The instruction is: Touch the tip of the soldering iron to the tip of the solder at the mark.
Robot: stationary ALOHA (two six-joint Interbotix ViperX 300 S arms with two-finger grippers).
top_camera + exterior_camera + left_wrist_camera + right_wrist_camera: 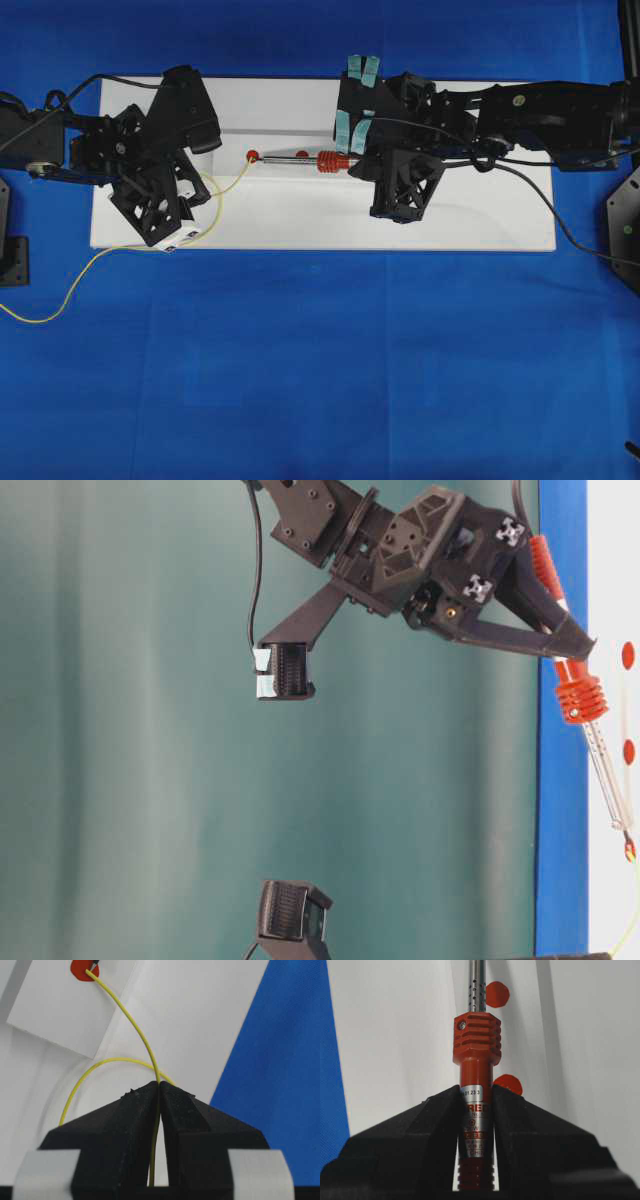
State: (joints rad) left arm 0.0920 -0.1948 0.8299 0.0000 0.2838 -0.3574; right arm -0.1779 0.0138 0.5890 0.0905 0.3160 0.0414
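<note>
Right gripper (476, 1110) is clamped tight on the handle of the soldering iron (476, 1040), both fingers pressed against the red barrel just behind the ribbed collar. From overhead, the iron lies roughly level over the white board (300, 215), shaft pointing left, its dark tip sitting right at a red dot (252, 156). A second red dot (302, 154) sits just beside the shaft, nearer the collar.

Over on the other side, the left gripper (159, 1092) is closed on the solder (131, 1022), the thin yellow wire pinched between the two black fingers and arching up and away from them. Its free end lands on the red dot in the left wrist view, and the iron's dark point is right there with it — touching, as far as the view shows. The table-level view agrees: tip and yellow wire end meet at the mark.

The rest of the solder loops behind the left gripper and trails off the board onto the blue cloth (320, 380). No container is in view; board and cloth carry everything.
</note>
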